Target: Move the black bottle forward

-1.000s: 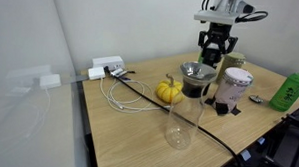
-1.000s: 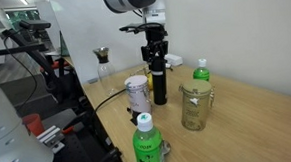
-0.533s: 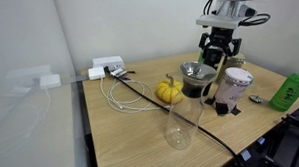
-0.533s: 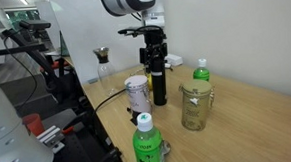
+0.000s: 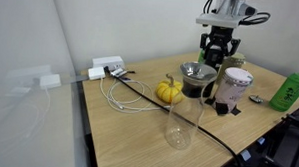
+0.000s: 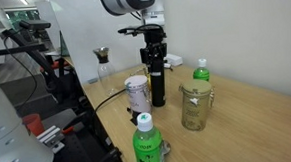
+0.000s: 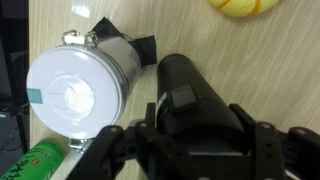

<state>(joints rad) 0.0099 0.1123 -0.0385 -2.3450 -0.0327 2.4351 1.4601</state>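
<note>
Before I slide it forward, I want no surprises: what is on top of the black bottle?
Only the gripper: it sits over the black bottle, shut on its upper part. In an exterior view the gripper covers the bottle's very top.

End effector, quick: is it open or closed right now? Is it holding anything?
End effector: closed, holding the black bottle near its top.

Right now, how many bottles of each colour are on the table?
black bottle: 1
green bottles: 2
total: 3
</note>
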